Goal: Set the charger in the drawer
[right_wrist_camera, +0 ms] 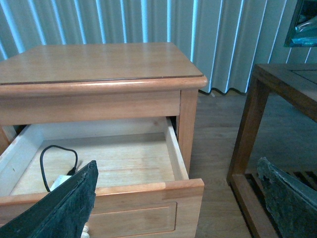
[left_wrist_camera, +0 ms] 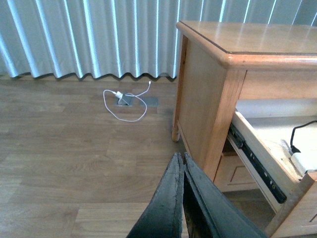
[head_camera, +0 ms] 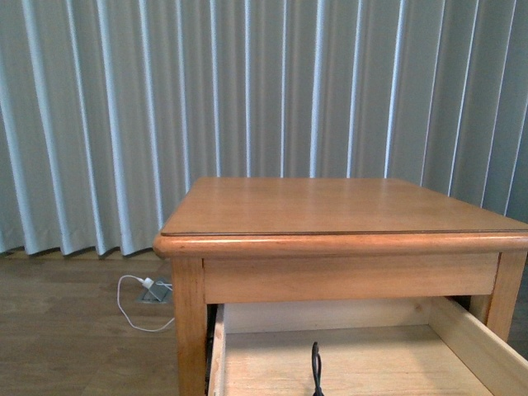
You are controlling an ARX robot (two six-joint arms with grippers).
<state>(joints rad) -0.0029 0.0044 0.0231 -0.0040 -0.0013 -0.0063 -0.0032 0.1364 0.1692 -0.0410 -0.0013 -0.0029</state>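
Left claw (left_wrist_camera: 181,157), from its own wrist camera: my two dark fingers (left_wrist_camera: 168,203) lie pressed together along their length with nothing between them. They hang over the wood floor (left_wrist_camera: 64,163), beside the side panel of the nightstand (left_wrist_camera: 198,99).

Right claw (right_wrist_camera: 177,166), from its wrist camera: I hold it spread wide and empty. One finger crosses the front edge of the drawer (right_wrist_camera: 171,144), and the other shows before the lower rail of a darker side table (right_wrist_camera: 277,79).

The drawer (head_camera: 462,330) stands pulled well out from under the nightstand top (head_camera: 330,206), its pale wood floor exposed.

The charger (right_wrist_camera: 63,179) rests on the drawer floor, near the front and towards the wall on my left. My right claw's left finger hides most of its white block. Its black cable (right_wrist_camera: 57,153) rises from the block in an upright loop. The front camera catches only the top of that cable (head_camera: 316,371), at the lower edge. The left wrist camera shows the block (left_wrist_camera: 304,161) just inside the drawer's front corner.

Background: a white plug (head_camera: 147,285) with a white cord lies on the floor at the foot of the pleated curtain (head_camera: 247,82), well apart from the nightstand.
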